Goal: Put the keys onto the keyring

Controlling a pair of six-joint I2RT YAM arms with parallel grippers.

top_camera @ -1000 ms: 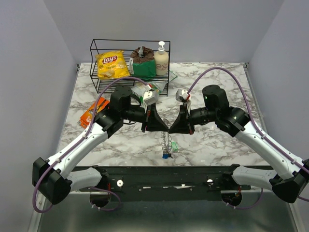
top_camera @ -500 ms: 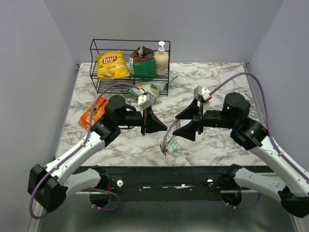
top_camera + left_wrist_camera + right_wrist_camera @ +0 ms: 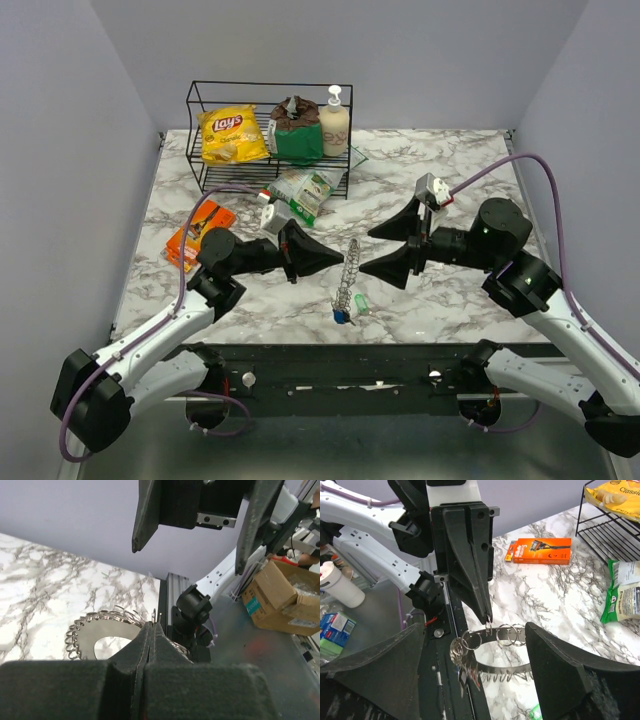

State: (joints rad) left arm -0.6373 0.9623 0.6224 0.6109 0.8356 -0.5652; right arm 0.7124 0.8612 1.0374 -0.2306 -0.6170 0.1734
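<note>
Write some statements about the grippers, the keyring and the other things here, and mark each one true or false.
1. The right gripper is open. True.
2. The left gripper is open. False: it is shut, with its tip at the keyring.
3. The Lays bag lies beside the keyring. False: it stands in the rack.
4. The orange packet lies to the left of the left gripper. True.
5. A blue key sits at the keyring's near end. True.
</note>
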